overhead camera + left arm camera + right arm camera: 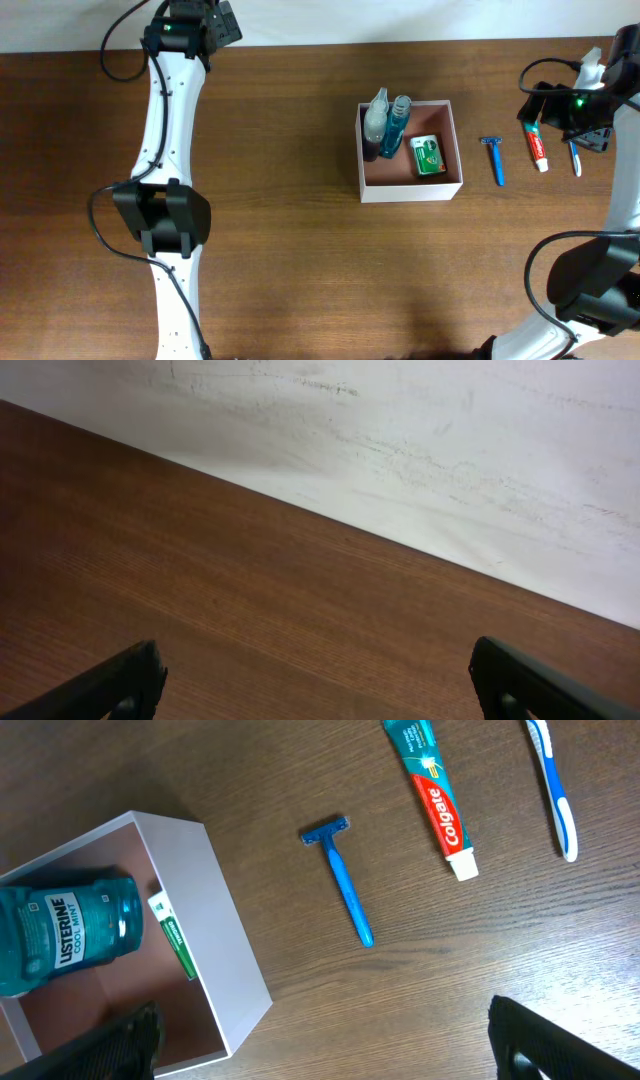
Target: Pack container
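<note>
Brown table [300,250] bears razor [340,885], toothpaste [437,795] and toothbrush [555,790] beside the part-packed container [230,940]; left gripper [315,695] and right gripper [335,1060] gape empty, so the right should probably pinch the razor next.

**Inspector:** Overhead view?
**Assessor:** Fixed above, facing straight down. It stands far off and takes in the whole tabletop [280,250].
**Inspector:** Left wrist?
**Assessor:** Above the tabletop, facing obliquely across the wood to a white wall [450,460]. Its own fingers [120,685] sit at the bottom corners.
**Inspector:** Right wrist?
**Assessor:** About as high, facing down, fairly near. It shares with the overhead view the container [215,920], razor [345,890], toothpaste [437,805] and toothbrush [553,785].
</note>
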You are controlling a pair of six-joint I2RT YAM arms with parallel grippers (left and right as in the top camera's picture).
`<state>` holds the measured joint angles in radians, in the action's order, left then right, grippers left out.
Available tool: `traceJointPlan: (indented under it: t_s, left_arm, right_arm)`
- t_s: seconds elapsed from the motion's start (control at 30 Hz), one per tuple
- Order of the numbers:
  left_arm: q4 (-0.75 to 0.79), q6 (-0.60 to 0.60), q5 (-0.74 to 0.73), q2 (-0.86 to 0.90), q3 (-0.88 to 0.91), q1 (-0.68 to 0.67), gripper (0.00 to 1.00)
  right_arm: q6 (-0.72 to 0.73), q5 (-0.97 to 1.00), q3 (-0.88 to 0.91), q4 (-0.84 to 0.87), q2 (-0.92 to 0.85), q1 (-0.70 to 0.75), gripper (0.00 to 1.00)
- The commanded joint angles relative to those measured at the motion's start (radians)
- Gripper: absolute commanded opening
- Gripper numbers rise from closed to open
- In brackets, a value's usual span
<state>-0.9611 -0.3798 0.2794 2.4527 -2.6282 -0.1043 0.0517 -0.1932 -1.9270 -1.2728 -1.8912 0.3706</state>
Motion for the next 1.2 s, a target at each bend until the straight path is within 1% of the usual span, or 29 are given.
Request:
traceJointPlan:
  t_s: [0.0,0.07,0.23,0.3,0.6,0.8,1.17]
  left_arm:
    - [0.001,-0.009,-0.003,0.005,-0.007,0.002,0.99]
    - [0.001,-0.009,-0.003,0.005,-0.007,0.002,0.99]
    - [0.001,-0.009,-0.003,0.005,-0.007,0.002,0.99]
    - [0.001,-0.009,-0.003,0.005,-0.007,0.002,0.99]
    - [0.001,-0.009,-0.003,0.005,-0.007,0.002,0.99]
    - [0.001,-0.009,-0.003,0.005,-0.007,0.002,0.99]
    - [0.001,-0.009,-0.003,0.005,-0.007,0.002,1.0]
  right_arm:
    - [-0.029,-0.013,0.0,0.004,-0.018,-0.005,0.99]
    - [-0.088,-0.012,0.0,-0.006,-0.034,-0.005,0.99]
    - [-0.293,-0.013,0.005,-0.056,-0.092,-0.005,0.99]
    - [-0.327,-0.012,0.005,-0.066,-0.12,-0.005,0.99]
    - [-0.329,-0.008,0.005,-0.017,-0.221,-0.005,0.99]
    - [-0.329,0.071,0.005,-0.001,-0.279,-0.013,0.99]
    - [-0.333,0.146,0.005,0.086,-0.345,-0.074,0.99]
